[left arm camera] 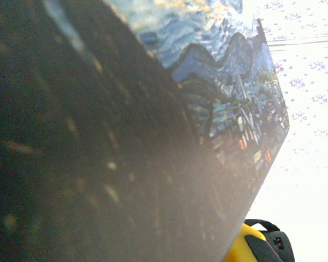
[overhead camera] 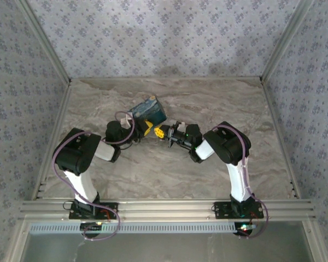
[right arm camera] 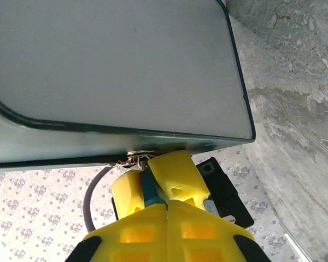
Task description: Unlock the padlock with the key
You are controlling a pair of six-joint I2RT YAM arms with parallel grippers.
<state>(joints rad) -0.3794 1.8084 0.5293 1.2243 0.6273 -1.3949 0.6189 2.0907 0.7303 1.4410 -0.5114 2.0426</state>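
- Top external view: your two arms meet mid-table, the left gripper (overhead camera: 145,129) and right gripper (overhead camera: 165,132) close together, just in front of the painted box (overhead camera: 148,109) on the marbled table (overhead camera: 235,109).
- Right wrist view: your left fingers are clenched on a small teal piece (right arm camera: 148,191) hanging at the box's lower edge under a thin wire ring (right arm camera: 135,159). You cannot tell from here whether it is the padlock body or the key's head.
- Your left fingers are closed. They hold the teal piece, while the left wrist camera sits pressed against the box's painted face.
- Handling, as a judgement: the lock parts look small, stiff and smooth, probably metal, so they are likely to slip or twist between the pads.
- Grip the flat sides squarely and keep the ring unloaded, because it looks thin enough to bend.
- The box looks light and may slide when you turn the key, so brace it with your left arm.
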